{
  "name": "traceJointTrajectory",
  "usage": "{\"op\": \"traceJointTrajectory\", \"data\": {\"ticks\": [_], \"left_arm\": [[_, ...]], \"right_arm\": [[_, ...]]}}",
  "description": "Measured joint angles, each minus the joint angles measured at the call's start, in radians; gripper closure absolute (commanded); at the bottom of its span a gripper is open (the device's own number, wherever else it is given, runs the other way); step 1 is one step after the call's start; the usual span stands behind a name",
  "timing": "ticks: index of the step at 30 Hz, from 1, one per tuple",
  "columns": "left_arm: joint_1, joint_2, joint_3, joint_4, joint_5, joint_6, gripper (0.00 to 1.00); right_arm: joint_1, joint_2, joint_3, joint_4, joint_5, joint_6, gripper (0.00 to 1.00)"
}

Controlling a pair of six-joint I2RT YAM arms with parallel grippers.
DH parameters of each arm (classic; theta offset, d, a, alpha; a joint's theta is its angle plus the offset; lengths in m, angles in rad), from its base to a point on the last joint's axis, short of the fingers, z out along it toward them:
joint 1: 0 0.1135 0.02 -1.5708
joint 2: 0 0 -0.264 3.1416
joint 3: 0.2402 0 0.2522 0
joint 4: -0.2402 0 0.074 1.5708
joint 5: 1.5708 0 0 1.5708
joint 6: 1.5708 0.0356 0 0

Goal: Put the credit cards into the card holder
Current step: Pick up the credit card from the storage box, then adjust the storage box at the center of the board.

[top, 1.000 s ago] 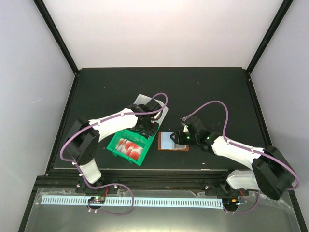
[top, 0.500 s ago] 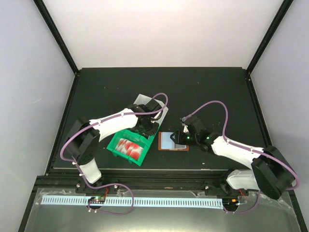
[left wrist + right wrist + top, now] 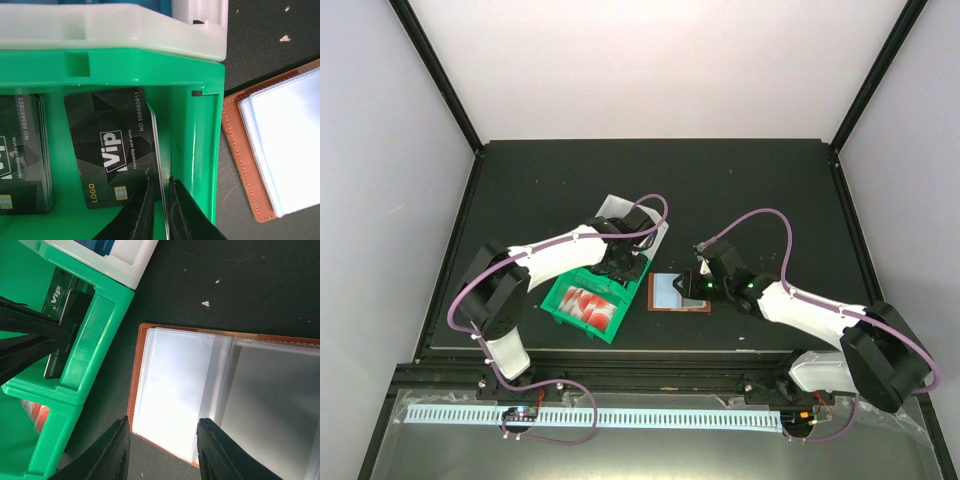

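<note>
Black credit cards [image 3: 112, 150] marked "VIP" lie face up in the middle section of a green tray [image 3: 195, 130]. My left gripper [image 3: 161, 187] reaches down into that section, shut on the thin edge of the rightmost black card. From above it is seen at the tray's right end [image 3: 623, 268]. The card holder [image 3: 175, 390] lies open on the mat, brown leather with clear pockets facing up [image 3: 678, 293]. My right gripper [image 3: 162, 432] hovers open over it, its jaws either side of the left page. Red-and-white cards [image 3: 588, 303] fill the near section.
The tray's far section [image 3: 125, 27] is white and holds blue cards. A second stack of black cards [image 3: 22, 150] lies left of the gripped one. The holder's leather edge [image 3: 240, 150] lies just right of the tray. Dark mat surrounds both.
My left gripper's jaws have closed onto the edge of the black card. Both arms have hardly moved and the right gripper stays as wide as before.
</note>
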Motion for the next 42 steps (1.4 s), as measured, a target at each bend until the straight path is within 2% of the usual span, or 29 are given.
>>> {"op": "traceJointTrajectory", "data": {"ticks": [8, 13, 18, 22, 28, 34, 38, 42], "left_arm": [[0.001, 0.031, 0.000, -0.001, -0.016, -0.002, 0.88], [0.001, 0.072, 0.000, 0.000, -0.014, -0.002, 0.98], [0.001, 0.063, 0.000, -0.002, -0.020, -0.002, 0.98], [0.001, -0.011, 0.000, -0.013, -0.040, -0.003, 0.98], [0.002, -0.241, -0.028, -0.007, -0.041, -0.014, 0.98], [0.010, -0.417, -0.163, 0.095, 0.124, -0.033, 0.98], [0.012, -0.392, -0.253, 0.178, 0.279, -0.051, 0.98], [0.005, -0.333, -0.322, 0.220, 0.364, -0.055, 0.98]], "right_arm": [[0.000, 0.000, 0.000, 0.000, 0.000, 0.000, 0.61], [0.000, 0.000, 0.000, -0.002, 0.001, 0.000, 0.60], [0.000, -0.013, 0.000, -0.008, 0.001, -0.001, 0.56], [0.000, -0.033, 0.000, 0.000, -0.008, -0.003, 0.56], [0.047, -0.005, 0.027, 0.000, -0.006, -0.003, 0.56], [0.096, 0.006, 0.040, -0.019, 0.060, 0.026, 0.56], [0.096, -0.032, 0.031, -0.060, 0.133, 0.057, 0.55], [0.096, -0.068, 0.013, -0.074, 0.170, 0.080, 0.55]]}}
